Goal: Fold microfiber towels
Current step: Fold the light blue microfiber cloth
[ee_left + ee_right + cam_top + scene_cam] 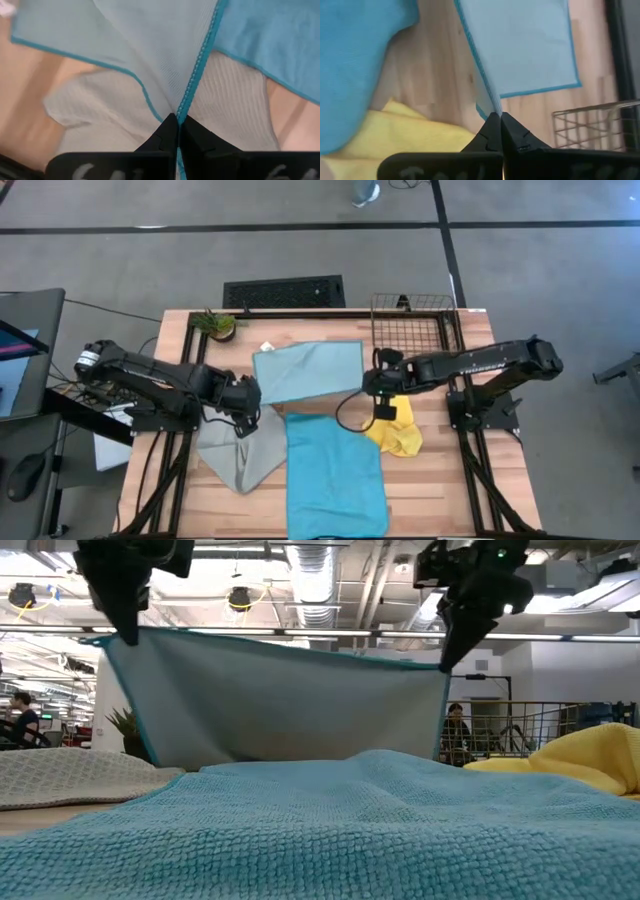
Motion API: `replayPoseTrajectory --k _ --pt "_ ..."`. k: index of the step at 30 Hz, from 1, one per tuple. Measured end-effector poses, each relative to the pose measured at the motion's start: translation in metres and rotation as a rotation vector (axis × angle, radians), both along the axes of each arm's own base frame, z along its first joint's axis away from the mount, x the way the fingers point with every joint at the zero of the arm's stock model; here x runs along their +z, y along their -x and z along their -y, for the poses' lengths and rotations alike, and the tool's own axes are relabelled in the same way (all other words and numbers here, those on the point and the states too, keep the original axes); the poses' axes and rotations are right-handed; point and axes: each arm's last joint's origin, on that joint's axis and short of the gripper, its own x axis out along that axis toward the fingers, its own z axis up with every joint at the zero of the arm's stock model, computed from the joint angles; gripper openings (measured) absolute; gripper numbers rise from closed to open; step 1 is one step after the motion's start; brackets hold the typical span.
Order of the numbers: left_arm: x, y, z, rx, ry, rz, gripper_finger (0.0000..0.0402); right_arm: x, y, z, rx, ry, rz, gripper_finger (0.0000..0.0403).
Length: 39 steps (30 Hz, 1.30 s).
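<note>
The pale blue towel point(305, 372) is lifted by its two near corners; its far part lies on the table. My left gripper point(250, 395) is shut on the near left corner, my right gripper point(372, 385) on the near right corner. In the low view the towel point(280, 700) hangs stretched between them. The cyan-blue towel point(335, 475) lies flat at the near middle. The grey-green towel point(240, 455) lies under my left gripper. The yellow towel point(395, 430) lies crumpled below my right gripper. My left gripper pinches the pale blue towel's near left corner point(176, 111) between its two fingers, at the stitched edge, from above. The corner is lifted clear and the cloth runs taut away from it. My right gripper pinches the near right corner point(495, 110) between its two fingers, from above. The corner is lifted clear; the upper edge point(300, 645) runs nearly straight toward the other gripper.
A wire mesh basket point(415, 320) stands at the far right of the table. A small potted plant point(215, 325) stands at the far left. A dark vent grille point(283, 291) lies on the floor beyond the far edge. People show in the room behind point(455, 730).
</note>
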Motion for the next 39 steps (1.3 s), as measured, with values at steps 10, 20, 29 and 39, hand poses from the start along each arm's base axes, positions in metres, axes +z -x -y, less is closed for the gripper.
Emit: replayPoseTrajectory --k 10,20,29,39 --pt "-0.005 -0.004 -0.001 -0.020 -0.034 0.037 0.0000 0.000 -0.002 0.006 0.004 -0.004 0.015 0.0002" --pt "-0.004 -0.011 -0.022 0.004 -0.080 0.070 0.0000 0.000 -0.001 0.043 -0.036 0.034 -0.013 0.0002" --pt "-0.004 -0.012 -0.052 0.087 -0.120 0.054 0.0000 0.002 -0.001 0.077 -0.040 0.008 0.014 0.0002" --pt "-0.004 -0.010 -0.072 0.151 -0.044 0.050 0.0000 0.003 0.004 0.103 -0.084 -0.020 0.050 0.0002"
